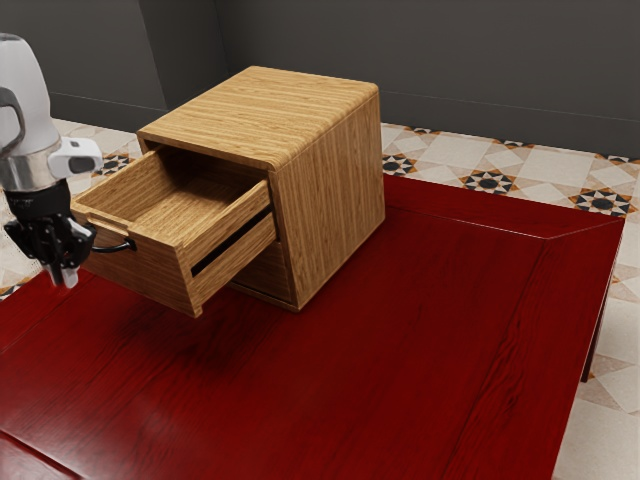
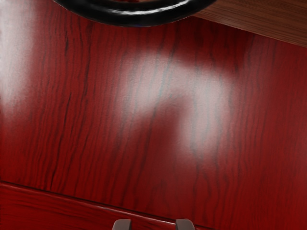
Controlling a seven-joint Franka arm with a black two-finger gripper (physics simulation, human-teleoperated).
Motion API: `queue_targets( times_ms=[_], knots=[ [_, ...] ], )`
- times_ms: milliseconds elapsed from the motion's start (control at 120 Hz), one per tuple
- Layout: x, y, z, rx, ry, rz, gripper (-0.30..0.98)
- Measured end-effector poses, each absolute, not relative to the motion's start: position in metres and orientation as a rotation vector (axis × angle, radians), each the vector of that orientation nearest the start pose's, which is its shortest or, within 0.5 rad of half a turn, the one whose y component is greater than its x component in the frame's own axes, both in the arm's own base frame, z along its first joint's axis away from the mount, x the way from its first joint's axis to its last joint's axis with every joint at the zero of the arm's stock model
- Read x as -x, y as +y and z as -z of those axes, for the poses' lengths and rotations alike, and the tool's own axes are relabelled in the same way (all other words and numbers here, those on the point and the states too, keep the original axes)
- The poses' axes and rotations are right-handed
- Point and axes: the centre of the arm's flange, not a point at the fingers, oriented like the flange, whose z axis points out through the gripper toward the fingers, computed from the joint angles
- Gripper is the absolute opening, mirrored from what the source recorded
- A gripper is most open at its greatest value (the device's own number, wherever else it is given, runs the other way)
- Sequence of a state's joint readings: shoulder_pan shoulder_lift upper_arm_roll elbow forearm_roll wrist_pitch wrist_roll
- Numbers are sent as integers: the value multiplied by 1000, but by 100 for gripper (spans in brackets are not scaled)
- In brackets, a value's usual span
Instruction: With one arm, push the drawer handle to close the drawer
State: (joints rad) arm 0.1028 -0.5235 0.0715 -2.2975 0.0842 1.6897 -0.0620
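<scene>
My gripper (image 1: 63,279) is at the exterior view's left, pointing down just outside the pulled-out drawer, its fingertips apart with nothing between them. In the wrist view the gripper (image 2: 153,224) shows two separated tips. The upper drawer (image 1: 140,278) stands far out of the wooden cabinet (image 1: 335,190), its inside bare. A black curved handle (image 1: 118,247) sits on the drawer's front, close beside my gripper; whether they touch I cannot tell. In the wrist view the handle (image 2: 139,19) arcs near the drawer's wooden edge (image 2: 268,21).
The cabinet stands on a glossy red table (image 1: 370,370), whose surface extends below the drawer and toward the exterior view's right. Patterned floor tiles (image 1: 450,155) and a dark grey wall (image 1: 480,70) lie behind it.
</scene>
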Motion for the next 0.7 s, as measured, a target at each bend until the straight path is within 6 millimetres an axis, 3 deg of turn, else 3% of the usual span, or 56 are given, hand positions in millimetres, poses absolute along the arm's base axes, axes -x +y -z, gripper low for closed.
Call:
queue_targets(
  times_ms=[333,700],
  knots=[
    [-423,116,-524,3082,-352,-76,-3],
    [-472,125,-519,3071,-283,-2,-3]
  ],
)
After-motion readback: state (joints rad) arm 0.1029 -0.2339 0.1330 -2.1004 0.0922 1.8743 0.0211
